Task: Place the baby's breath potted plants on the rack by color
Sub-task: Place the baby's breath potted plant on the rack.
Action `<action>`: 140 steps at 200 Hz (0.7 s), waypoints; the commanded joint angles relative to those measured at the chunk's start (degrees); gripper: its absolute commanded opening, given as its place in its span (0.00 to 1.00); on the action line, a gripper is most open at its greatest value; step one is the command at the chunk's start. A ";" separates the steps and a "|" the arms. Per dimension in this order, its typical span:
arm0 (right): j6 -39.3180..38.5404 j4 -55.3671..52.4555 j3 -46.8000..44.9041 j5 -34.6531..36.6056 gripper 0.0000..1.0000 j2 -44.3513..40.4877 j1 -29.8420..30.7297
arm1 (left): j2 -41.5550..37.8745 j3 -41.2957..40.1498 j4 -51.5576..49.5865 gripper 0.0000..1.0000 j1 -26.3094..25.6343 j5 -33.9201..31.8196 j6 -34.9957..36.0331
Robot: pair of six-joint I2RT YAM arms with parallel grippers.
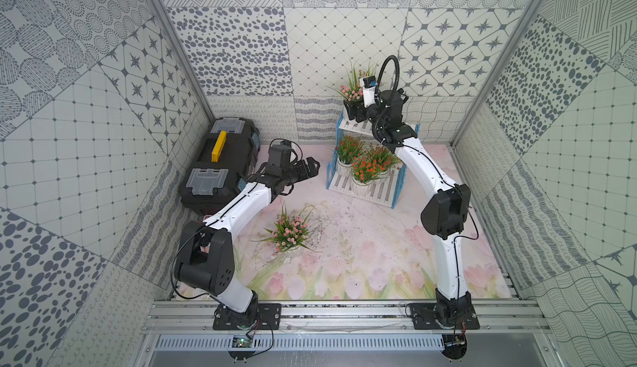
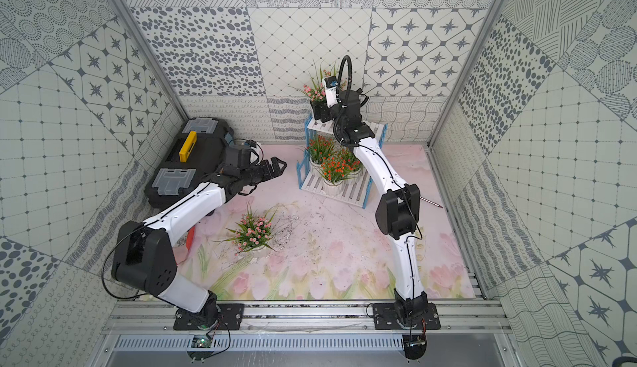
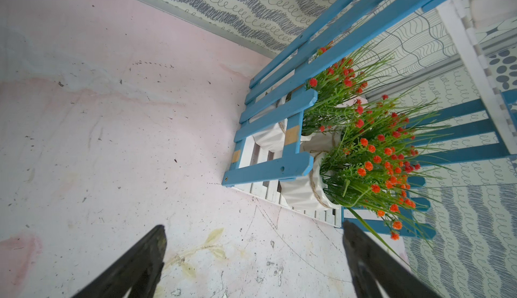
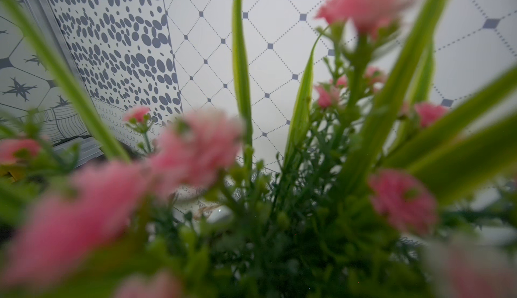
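The rack stands at the back of the mat, and its blue side frame shows on the right of the left wrist view. Three orange-red baby's breath plants sit together on its lower tier. My right gripper is at the upper tier, shut around the pot of a pink plant; the pot and the jaws are hidden. Another pink plant stands on the mat. My left gripper hangs open and empty left of the rack.
A black toolbox with a yellow handle lies along the left wall, behind my left arm. A thin metal tool lies on the mat by the right wall. Patterned walls close in the back and both sides.
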 commanded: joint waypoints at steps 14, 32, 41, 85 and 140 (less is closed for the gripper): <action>2.02 4.72 2.17 -1.48 0.82 -0.73 -0.52 | 0.20 0.31 2.45 0.98 -0.22 1.46 0.35; 2.10 4.44 2.27 -1.27 0.82 -1.07 -0.49 | 0.33 0.39 2.55 0.98 -0.09 1.38 0.40; 1.93 4.31 2.35 -1.41 0.82 -1.24 -0.57 | 0.37 0.56 2.44 0.98 -0.22 1.48 0.44; 0.52 -1.01 7.46 -1.69 0.82 -0.66 -0.61 | 0.75 0.75 2.55 0.98 -0.22 1.77 0.32; -0.18 -11.80 20.67 -1.67 0.82 5.12 -0.93 | 0.67 0.93 2.46 0.98 -0.23 2.26 0.32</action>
